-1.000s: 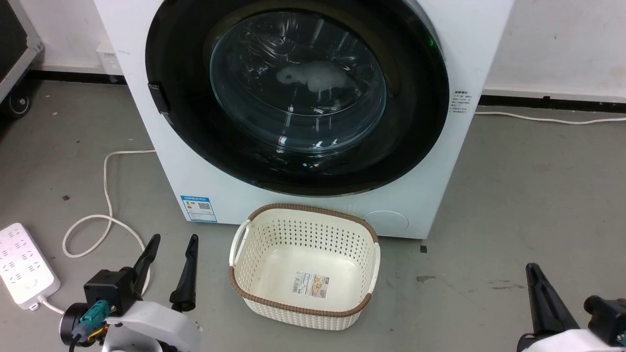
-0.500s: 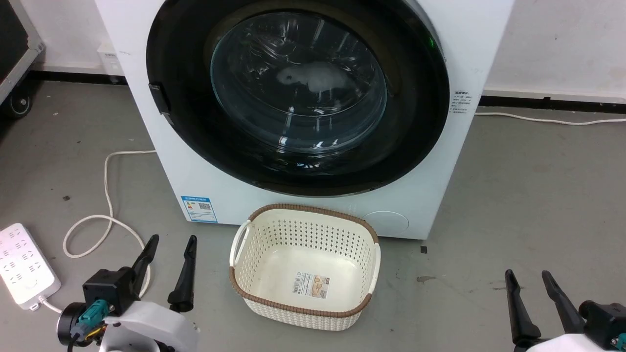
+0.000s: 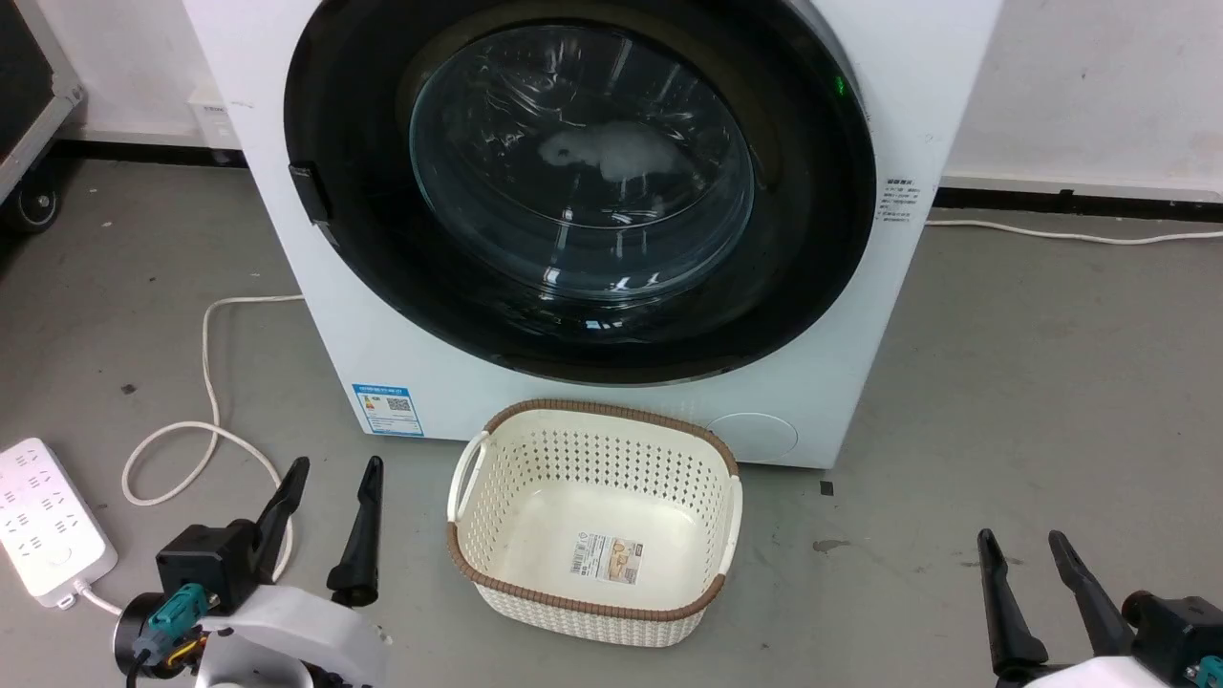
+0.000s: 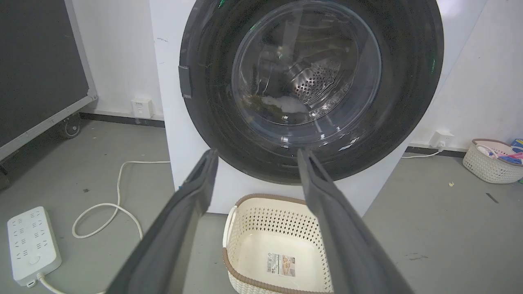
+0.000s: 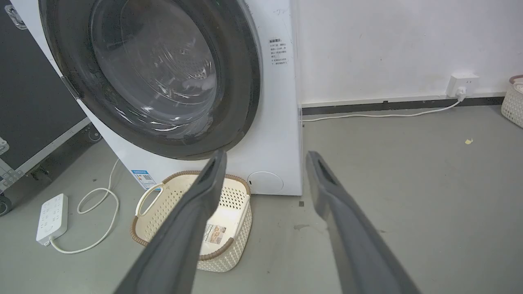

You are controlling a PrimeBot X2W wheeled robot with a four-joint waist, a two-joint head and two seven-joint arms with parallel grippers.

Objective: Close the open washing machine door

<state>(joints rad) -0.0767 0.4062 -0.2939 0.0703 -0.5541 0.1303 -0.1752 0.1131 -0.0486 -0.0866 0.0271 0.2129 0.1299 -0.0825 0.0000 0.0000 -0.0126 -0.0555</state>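
Right gripper (image 3: 1018,538) sits a little further left and lower in the head view than half a second ago. Both of its dark fingers now show, where a second ago only one did. Left gripper (image 3: 337,464) is almost unchanged at lower left, and the machine and basket have not shifted.

Washing machine door (image 3: 583,162): its black rim lies flat against the white front of the washing machine (image 3: 401,354), with the latch tab on the robot's left side of the rim. Something pale is visible through the glass bowl, low in the steel drum; I cannot tell what it is.

Left gripper: fingers spread apart and holding nothing, above the grey floor (image 3: 1032,382) and well short of the machine. In the left wrist view the gripper (image 4: 258,152) points at the door's lower rim.

Right gripper: fingers also apart and empty, low at the right. In the right wrist view the gripper (image 5: 266,154) points toward the machine's lower right corner.

Cream laundry basket (image 3: 611,407): upright on the floor just in front of the machine, between the two grippers, with a paper label on its bottom.

Blue label (image 3: 387,409): lower left of the machine's front.

White power strip (image 3: 48,521): on the floor to the left, with a looped white cable (image 3: 205,382) beside it.
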